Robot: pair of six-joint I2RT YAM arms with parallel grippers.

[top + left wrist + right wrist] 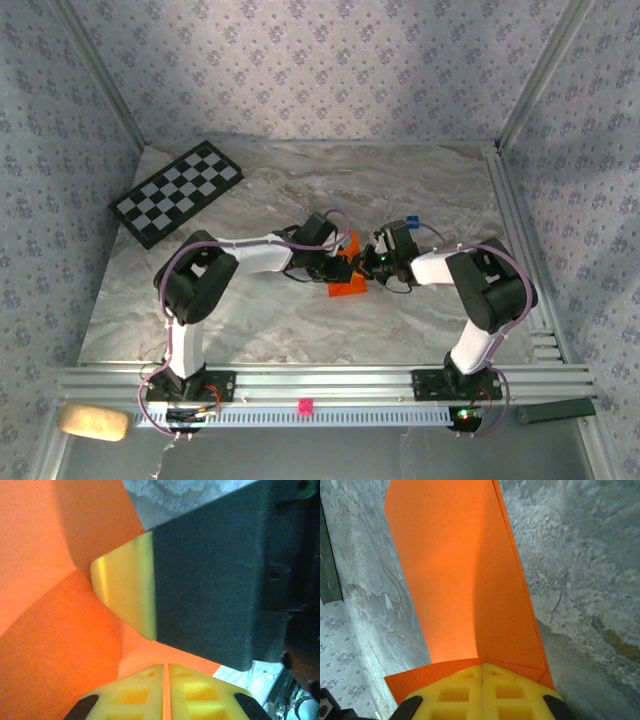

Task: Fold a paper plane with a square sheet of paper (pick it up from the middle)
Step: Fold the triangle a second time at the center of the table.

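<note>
One sheet (pixel 455 570); two end effectors (pixel 166 675) (pixel 482 672)

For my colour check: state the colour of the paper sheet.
Plain bright orange, unmarked; the sheet of paper shows best in the right wrist view.

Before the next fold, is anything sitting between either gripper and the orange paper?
Nothing visible is in the way. The left gripper is still slightly open near the orange paper, and the right gripper is shut directly on it, with the sheet clamped in its jaws.
</note>
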